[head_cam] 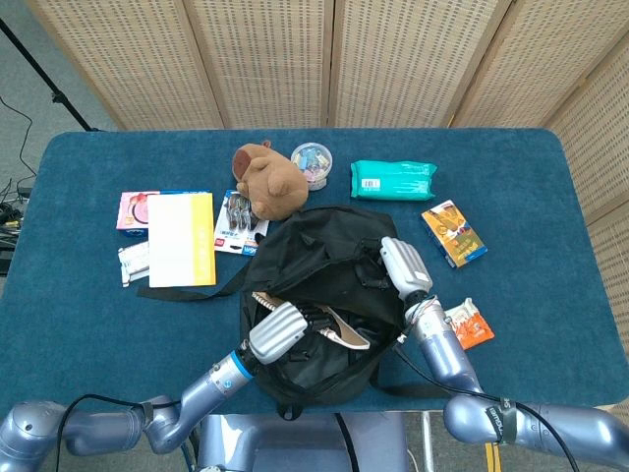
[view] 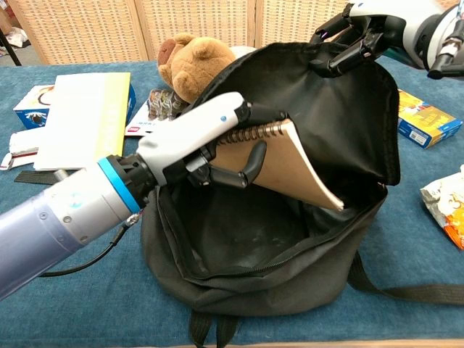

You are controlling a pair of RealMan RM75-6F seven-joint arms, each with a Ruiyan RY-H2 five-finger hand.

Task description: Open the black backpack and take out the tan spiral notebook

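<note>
The black backpack point(head_cam: 324, 295) point(view: 290, 239) lies open at the table's near middle. My left hand point(head_cam: 276, 330) point(view: 196, 145) grips the tan spiral notebook point(view: 286, 163) point(head_cam: 339, 329) by its coiled edge. The notebook is tilted and partly lifted out of the bag's mouth. Its lower corner is still inside. My right hand point(head_cam: 405, 265) point(view: 355, 32) holds the backpack's upper flap up at the far right of the opening, keeping the bag spread wide.
A brown plush bear point(head_cam: 265, 180) sits just behind the bag. A yellow-and-white booklet point(head_cam: 182, 239), small packets point(head_cam: 238, 224) and a pink box point(head_cam: 135, 208) lie left. A teal wipes pack point(head_cam: 392, 179), orange box point(head_cam: 453, 234) and snack packet point(head_cam: 469, 323) lie right.
</note>
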